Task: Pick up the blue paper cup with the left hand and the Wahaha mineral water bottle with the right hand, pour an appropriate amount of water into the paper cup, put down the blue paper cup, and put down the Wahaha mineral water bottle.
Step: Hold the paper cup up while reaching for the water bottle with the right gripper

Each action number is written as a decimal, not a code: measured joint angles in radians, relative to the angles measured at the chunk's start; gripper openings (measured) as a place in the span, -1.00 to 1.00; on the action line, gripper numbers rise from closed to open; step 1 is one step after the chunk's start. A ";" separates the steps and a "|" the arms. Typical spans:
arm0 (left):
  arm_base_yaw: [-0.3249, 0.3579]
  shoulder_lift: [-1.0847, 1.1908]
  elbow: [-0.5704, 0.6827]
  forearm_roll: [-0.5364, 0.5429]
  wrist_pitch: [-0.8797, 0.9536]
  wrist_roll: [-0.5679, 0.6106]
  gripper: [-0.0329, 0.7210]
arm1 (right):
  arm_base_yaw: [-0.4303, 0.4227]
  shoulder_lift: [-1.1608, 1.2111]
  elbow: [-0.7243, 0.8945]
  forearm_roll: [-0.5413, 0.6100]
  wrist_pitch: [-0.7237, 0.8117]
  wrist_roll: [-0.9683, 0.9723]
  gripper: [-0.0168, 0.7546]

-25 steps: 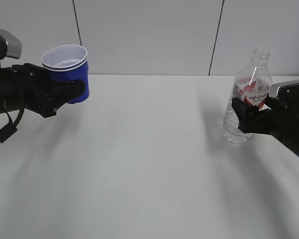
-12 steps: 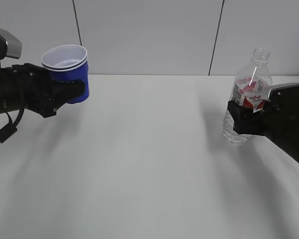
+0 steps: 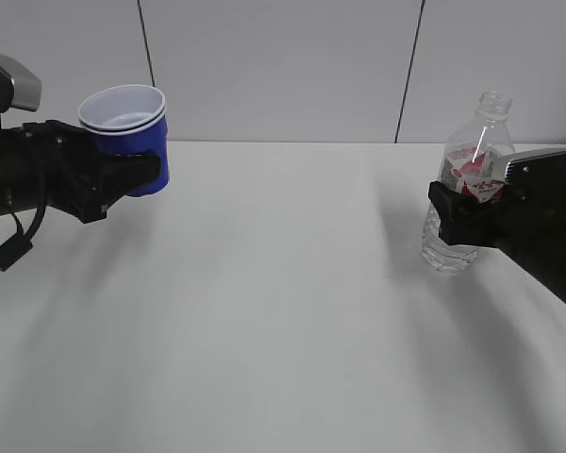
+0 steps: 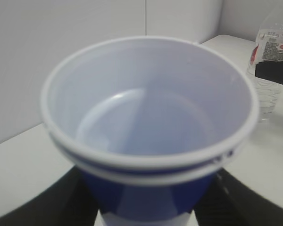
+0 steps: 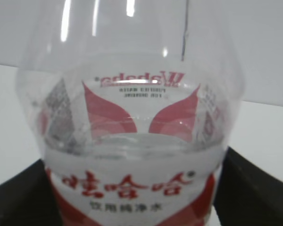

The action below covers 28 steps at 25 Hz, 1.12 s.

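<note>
Left gripper (image 3: pixel 137 175) clamps the stacked blue paper cups (image 3: pixel 130 132) above the counter's (image 3: pixel 283 311) left edge; right gripper (image 3: pixel 453 212) hugs the Wahaha mineral water bottle (image 3: pixel 467 184), base partly hidden, grip unclear.

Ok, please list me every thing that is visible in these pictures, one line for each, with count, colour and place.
blue paper cups: two, stacked, blue outside and white inside, held above the table at the left, upright, look empty.
Wahaha mineral water bottle: one, clear with a red-and-white label, no cap, upright at the right, base at table level.
water: clear, in the lower part of the bottle.
table: one, white, fills the lower part of the exterior view.
wall: light grey panels with dark seams, behind the table.
left gripper: one, black, closed around the cups.
right gripper: one, black, around the bottle at its label; grip not clear.
</note>
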<state>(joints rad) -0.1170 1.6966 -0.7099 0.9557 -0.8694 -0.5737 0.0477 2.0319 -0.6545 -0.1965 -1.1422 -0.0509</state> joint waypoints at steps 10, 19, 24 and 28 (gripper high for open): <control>0.000 0.000 0.000 0.000 0.000 0.000 0.22 | 0.000 0.000 -0.001 -0.002 0.000 0.000 0.63; 0.000 0.000 0.000 0.000 0.000 -0.002 0.22 | 0.000 0.036 -0.023 -0.014 -0.002 0.006 0.62; 0.000 0.000 0.000 0.000 0.000 -0.002 0.22 | 0.000 0.041 -0.024 -0.024 0.000 0.010 0.59; 0.000 0.000 0.000 0.000 0.000 -0.002 0.22 | 0.000 0.041 -0.024 -0.024 0.000 0.012 0.58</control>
<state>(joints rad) -0.1170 1.6966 -0.7099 0.9557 -0.8694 -0.5752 0.0477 2.0733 -0.6784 -0.2206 -1.1424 -0.0385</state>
